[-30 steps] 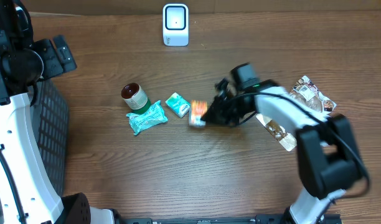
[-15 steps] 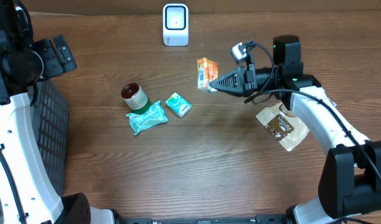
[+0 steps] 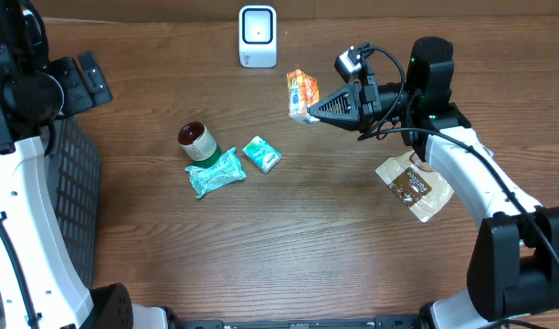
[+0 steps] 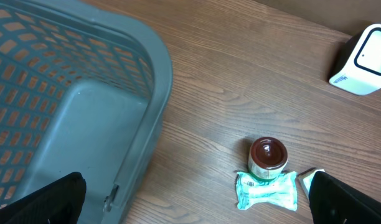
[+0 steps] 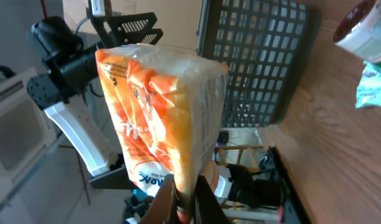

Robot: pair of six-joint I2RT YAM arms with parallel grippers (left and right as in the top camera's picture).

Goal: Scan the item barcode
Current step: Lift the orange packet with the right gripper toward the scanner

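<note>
— What do we have at the right jaws?

— We see the right gripper (image 3: 311,109) clenched on the lower edge of the orange packet (image 3: 301,95). In its wrist view the fingertips (image 5: 165,208) pinch the packet's seam at the bottom centre of the frame. The packet stands upright above them and fills the middle.

— And where does that put the packet in the overhead view?

— We find it held up off the table (image 3: 289,247), in the upper middle of the frame. It is near the white scanner (image 3: 258,37), to the right of it and a little lower, with a gap between the two. We cannot tell which face of the packet carries the barcode.

— And the left jaws?

— We see the left gripper (image 3: 83,80) spread wide with nothing between its fingers (image 4: 50,198), which show only at the two lower corners of its wrist view. In the overhead frame it sits at the upper left, above the grey basket (image 4: 84,93).

— What do we see further out?

— Left of centre on the table stands a small jar with a dark red lid (image 3: 197,140). A crumpled green packet (image 3: 216,172) touches it from below, and a small teal packet (image 3: 260,153) lies just right of those. Toward the right of the frame a brown pouch (image 3: 413,185) lies flat beside the right arm (image 3: 462,160).
</note>
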